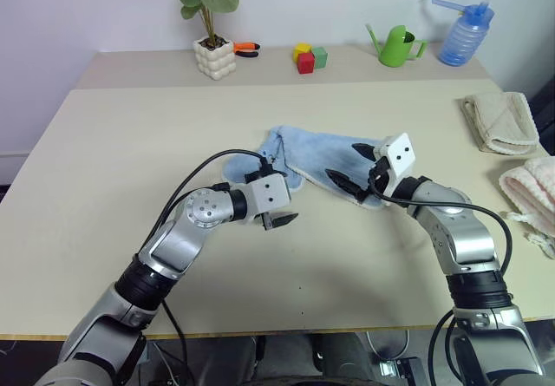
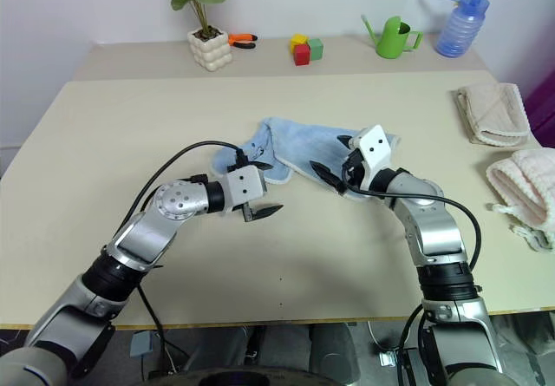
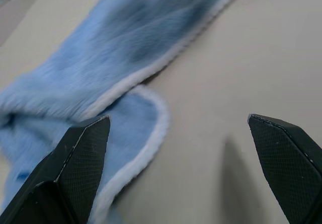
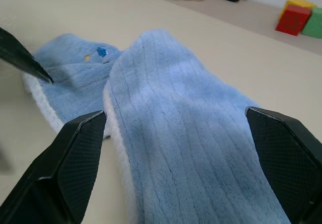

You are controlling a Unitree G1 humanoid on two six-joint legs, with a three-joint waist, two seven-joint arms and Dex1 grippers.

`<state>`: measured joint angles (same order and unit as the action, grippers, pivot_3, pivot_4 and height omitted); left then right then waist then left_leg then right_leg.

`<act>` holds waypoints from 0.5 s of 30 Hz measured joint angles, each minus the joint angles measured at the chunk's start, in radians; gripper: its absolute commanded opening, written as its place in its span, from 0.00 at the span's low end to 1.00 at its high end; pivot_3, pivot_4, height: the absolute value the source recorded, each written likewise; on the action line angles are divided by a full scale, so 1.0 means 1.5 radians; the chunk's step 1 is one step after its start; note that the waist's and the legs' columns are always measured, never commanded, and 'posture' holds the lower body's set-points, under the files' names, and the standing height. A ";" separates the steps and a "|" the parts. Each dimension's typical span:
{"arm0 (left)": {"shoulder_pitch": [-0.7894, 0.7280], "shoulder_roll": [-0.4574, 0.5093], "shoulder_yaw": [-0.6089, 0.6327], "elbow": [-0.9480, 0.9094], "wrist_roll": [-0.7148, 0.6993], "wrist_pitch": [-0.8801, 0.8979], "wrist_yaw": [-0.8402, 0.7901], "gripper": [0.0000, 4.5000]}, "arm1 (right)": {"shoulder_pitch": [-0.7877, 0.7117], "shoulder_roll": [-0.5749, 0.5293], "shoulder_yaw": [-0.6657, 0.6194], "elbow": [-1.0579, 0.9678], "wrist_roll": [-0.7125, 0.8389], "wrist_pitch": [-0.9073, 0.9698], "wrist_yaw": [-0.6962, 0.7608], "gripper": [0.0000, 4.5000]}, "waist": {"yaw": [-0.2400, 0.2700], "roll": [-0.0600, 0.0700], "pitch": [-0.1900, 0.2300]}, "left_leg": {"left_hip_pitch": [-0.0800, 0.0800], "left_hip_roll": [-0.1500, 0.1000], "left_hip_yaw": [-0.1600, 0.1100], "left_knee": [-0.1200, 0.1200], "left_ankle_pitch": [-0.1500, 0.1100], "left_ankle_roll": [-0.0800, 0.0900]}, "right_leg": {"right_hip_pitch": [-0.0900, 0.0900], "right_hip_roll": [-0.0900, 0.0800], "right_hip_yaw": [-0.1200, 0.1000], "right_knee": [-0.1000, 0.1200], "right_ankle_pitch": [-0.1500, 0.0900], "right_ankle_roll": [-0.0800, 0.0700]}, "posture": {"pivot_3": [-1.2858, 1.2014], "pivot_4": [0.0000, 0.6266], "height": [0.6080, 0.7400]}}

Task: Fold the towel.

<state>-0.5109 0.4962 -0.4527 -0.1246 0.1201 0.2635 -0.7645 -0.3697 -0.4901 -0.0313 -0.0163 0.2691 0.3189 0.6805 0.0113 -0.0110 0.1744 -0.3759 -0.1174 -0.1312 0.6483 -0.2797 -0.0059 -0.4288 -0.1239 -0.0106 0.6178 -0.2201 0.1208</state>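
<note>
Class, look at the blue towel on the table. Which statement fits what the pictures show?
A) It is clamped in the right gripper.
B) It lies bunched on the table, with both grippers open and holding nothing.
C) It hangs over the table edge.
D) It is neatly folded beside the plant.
B: the towel lies crumpled on the table, while the left gripper and right gripper stand open around nothing.

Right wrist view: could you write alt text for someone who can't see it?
A crumpled light blue towel with a pale hem lies on a beige table, framed by the right gripper's two open black fingers. The tip of another black finger pokes in near the towel's far end, and coloured blocks sit behind.
</note>
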 measured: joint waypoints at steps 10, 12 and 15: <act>-0.060 0.020 0.004 0.151 0.082 -0.117 0.040 0.99 | 0.020 -0.001 -0.008 -0.027 -0.001 0.004 -0.023 1.00 | 0.001 0.000 0.000 | 0.000 0.000 0.000 0.000 0.000 0.001 | 0.000 0.001 0.000 0.000 0.001 0.000 | 0.52 0.24 0.94; -0.068 -0.004 0.013 0.188 0.080 -0.136 0.050 0.99 | 0.022 -0.001 -0.009 -0.032 -0.001 0.007 -0.028 1.00 | 0.001 0.000 0.000 | 0.000 0.000 0.000 0.001 0.000 0.001 | 0.000 0.001 0.000 0.000 0.001 0.000 | 0.52 0.24 0.94; -0.085 -0.037 0.018 0.235 0.074 -0.165 0.048 0.99 | 0.027 -0.001 -0.009 -0.044 -0.001 0.013 -0.032 1.00 | 0.002 0.000 0.000 | 0.000 0.000 0.000 0.001 0.000 0.000 | 0.001 0.001 0.000 0.000 0.001 0.000 | 0.52 0.24 0.94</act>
<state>-0.6381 0.4414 -0.4263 0.2278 0.2316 0.0165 -0.6931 -0.3290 -0.4915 -0.0446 -0.0822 0.2676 0.3386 0.6326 0.0148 -0.0110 0.1743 -0.3756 -0.1170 -0.1311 0.6498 -0.2799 -0.0055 -0.4278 -0.1231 -0.0105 0.6177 -0.2191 0.1209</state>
